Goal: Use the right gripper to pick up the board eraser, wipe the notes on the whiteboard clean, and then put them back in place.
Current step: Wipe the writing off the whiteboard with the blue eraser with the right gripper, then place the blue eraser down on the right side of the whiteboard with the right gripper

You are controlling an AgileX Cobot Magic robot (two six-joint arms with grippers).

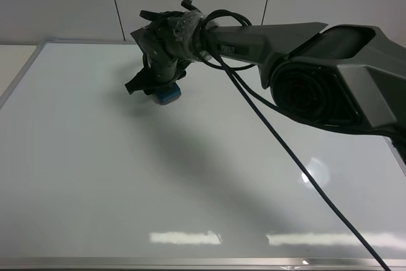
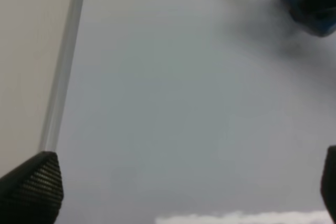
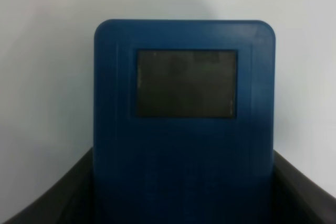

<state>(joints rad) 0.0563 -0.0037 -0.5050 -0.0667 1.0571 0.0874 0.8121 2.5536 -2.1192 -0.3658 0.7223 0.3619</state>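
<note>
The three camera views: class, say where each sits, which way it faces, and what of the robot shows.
Exterior high: mounted high, looking down on the whiteboard; the right arm and right gripper clamping the board eraser show.
Left wrist: behind the left gripper, open, facing the board by its frame.
Right wrist: behind the right gripper, facing the eraser between its jaws.
Shared: all show eraser and whiteboard.

Office-like room: whiteboard (image 1: 127, 176), plain panelled wall (image 1: 63, 4)
</note>
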